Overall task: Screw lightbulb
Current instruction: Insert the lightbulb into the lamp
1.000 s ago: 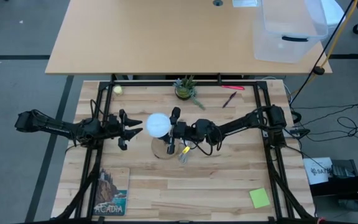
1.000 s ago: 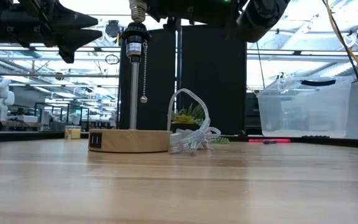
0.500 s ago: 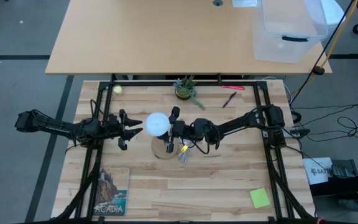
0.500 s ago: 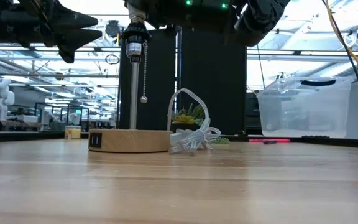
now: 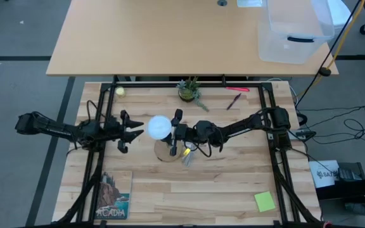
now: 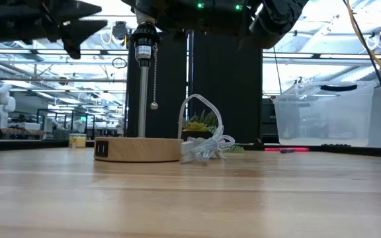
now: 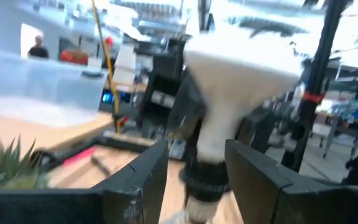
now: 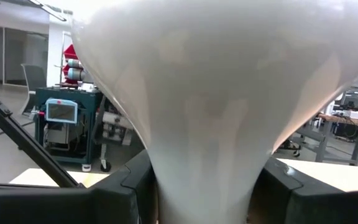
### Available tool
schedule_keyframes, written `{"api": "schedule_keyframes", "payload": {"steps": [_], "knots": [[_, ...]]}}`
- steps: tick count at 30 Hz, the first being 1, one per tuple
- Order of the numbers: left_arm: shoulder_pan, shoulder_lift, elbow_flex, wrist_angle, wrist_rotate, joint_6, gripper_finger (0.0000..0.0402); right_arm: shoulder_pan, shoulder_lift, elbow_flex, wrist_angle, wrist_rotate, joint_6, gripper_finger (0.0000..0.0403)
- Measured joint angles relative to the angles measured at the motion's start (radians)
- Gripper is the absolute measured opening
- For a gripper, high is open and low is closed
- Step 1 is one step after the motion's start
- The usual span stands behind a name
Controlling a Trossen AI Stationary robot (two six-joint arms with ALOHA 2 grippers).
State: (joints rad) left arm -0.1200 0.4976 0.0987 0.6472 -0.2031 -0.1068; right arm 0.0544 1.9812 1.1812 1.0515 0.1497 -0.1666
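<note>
The white lightbulb stands upright over the black socket of the round wooden stand. Its pale cone fills the right wrist view. My right gripper is shut on the bulb from the table's right. My left gripper hovers open just left of the bulb and touches nothing. In its wrist view the cone and socket show beyond the fingers. A bundled clear-white cord lies against the stand's base. My right gripper pinches the bulb's pale cone below the globe between its two fingers. The fingers lie level and come from the table's right. The bulb is upright, globe up, and its lower end sits at the socket's mouth.
A small potted plant, a red pen and a dark pen lie at the far side. A book lies near left and a green note near right. A clear bin stands on the table behind.
My right gripper has come down with the bulb. The bulb's metal screw base, which showed above the socket a second ago, has sunk into the socket's mouth. My left gripper has risen slightly and stays open.
</note>
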Motion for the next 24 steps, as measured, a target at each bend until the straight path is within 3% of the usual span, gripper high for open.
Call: {"api": "schedule_keyframes", "payload": {"steps": [5,13,19,24], "knots": [[0.0,0.0,0.063,0.017,0.001,0.038,0.0165,0.0,0.0,0.0,-0.003,0.0,-0.006,0.0171],[0.0,0.03,0.377,-0.35,0.002,0.187,0.0165,0.0,0.0,0.0,-0.007,0.004,-0.006,0.0171],[0.004,0.19,0.599,-0.569,0.003,0.239,0.0165,0.0,0.0,0.0,-0.008,0.005,-0.003,0.0171],[0.006,0.333,0.712,-0.649,0.037,0.25,0.0165,0.0,0.0,0.0,-0.009,0.006,0.001,0.0171]]}}
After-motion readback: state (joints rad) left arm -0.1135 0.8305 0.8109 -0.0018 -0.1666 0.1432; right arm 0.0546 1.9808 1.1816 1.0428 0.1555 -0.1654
